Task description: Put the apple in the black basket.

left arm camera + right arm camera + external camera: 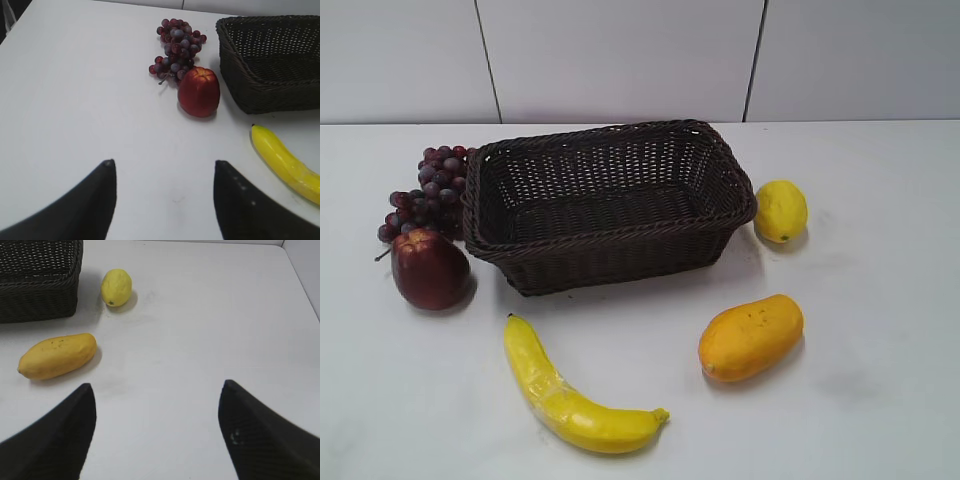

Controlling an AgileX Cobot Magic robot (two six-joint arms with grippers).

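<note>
Sitting on the white table (880,400) at the near-left corner of the black basket (610,200), just beside its wall and touching the grapes (425,190) behind it — the apple (428,268), upright, stem dimple up, not yet lifted. Likely set there as a clean pick: open table on its near and left sides, room for fingers. Basket empty, mouth up, ready to receive. Scattered around as distractors: banana (575,395) near centre, mango (750,336) near right, lemon (780,210) by the basket's right wall. Left gripper (162,200) released, jaws spread wide, holding nothing, well short of the apple (199,91) and roughly lined up with it. Right gripper (157,435) likewise spread and empty, over bare table to the right. Neither arm visible in the exterior view; basket cut off at the frame edge in both wrist views; whether the apple actually touches the basket — cannot tell.
</note>
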